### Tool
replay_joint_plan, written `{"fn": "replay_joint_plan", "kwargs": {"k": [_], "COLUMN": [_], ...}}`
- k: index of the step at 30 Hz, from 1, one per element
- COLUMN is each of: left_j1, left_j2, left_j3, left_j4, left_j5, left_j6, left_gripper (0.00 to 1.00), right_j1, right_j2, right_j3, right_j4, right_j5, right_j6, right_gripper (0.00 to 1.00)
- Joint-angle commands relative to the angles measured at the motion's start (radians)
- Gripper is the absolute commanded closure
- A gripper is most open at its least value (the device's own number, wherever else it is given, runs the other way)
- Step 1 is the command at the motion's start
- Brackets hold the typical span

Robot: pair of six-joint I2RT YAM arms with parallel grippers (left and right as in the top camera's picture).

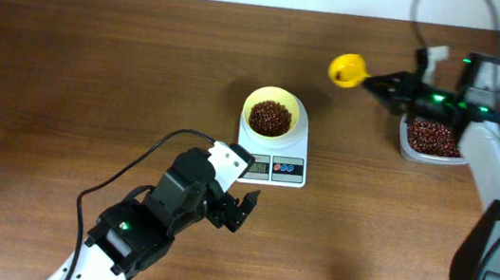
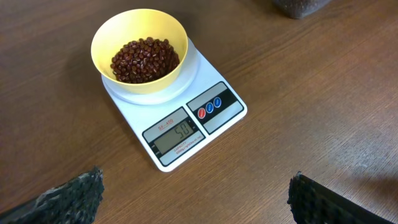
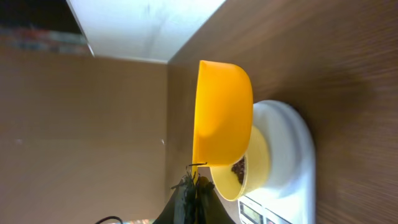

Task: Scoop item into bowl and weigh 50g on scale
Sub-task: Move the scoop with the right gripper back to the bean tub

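In the middle of the surface [image 1: 97,64] sits the white scale [image 2: 199,118], and we read 50 on its screen, so we think the weighing is done. Our left hand [image 1: 241,211] hangs near it, spread wide and empty. Our right hand [image 1: 400,85] pinches the scoop [image 1: 346,70], close to the tub [image 1: 407,145]. The bowl [image 2: 140,86] rests on the scale, beans [image 2: 143,59] inside. Next we should add nothing, just put the scoop down

counter [image 1: 97,64]: brown wood-grain top. directly on it: one white digital scale [image 1: 271,168], near the middle; one clear rectangular tub [image 1: 410,151], toward the right edge, well apart from the scale.
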Motion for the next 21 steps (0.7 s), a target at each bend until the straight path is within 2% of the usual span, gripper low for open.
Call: {"fn": "replay_joint_plan", "kwargs": {"k": [1,4,8,13,15,21], "left_j1": [0.003,0.003,0.003,0.003,0.003,0.003], "left_j2": [0.000,0.000,0.000,0.000,0.000,0.000], "left_j3": [-0.003,-0.003,-0.003,-0.003,-0.003,-0.003], "left_j4": [0.002,0.002,0.002,0.002,0.002,0.002], "left_j5": [0.011,0.011,0.011,0.011,0.011,0.011], "left_j6": [0.016,0.016,0.016,0.016,0.016,0.016], "left_gripper": [0.01,0.01,0.01,0.01,0.01,0.01], "right_j1": [-0.143,-0.283,-0.408,-0.430,-0.430,-0.426], "right_j2": [-0.016,-0.054,-0.097,-0.107,-0.107,-0.109], "right_j3": [0.004,0.004,0.004,0.004,0.004,0.004], "right_j4": [-0.109,-0.336,-0.497,-0.526,-0.525,-0.512], "right_j5": [-0.080,-0.078,-0.016,0.111,0.247,0.441], "right_j6": [-0.119,-0.334,-0.508,-0.715,-0.803,-1.001], "right_gripper": [0.96,0.96,0.96,0.96,0.96,0.96]}}
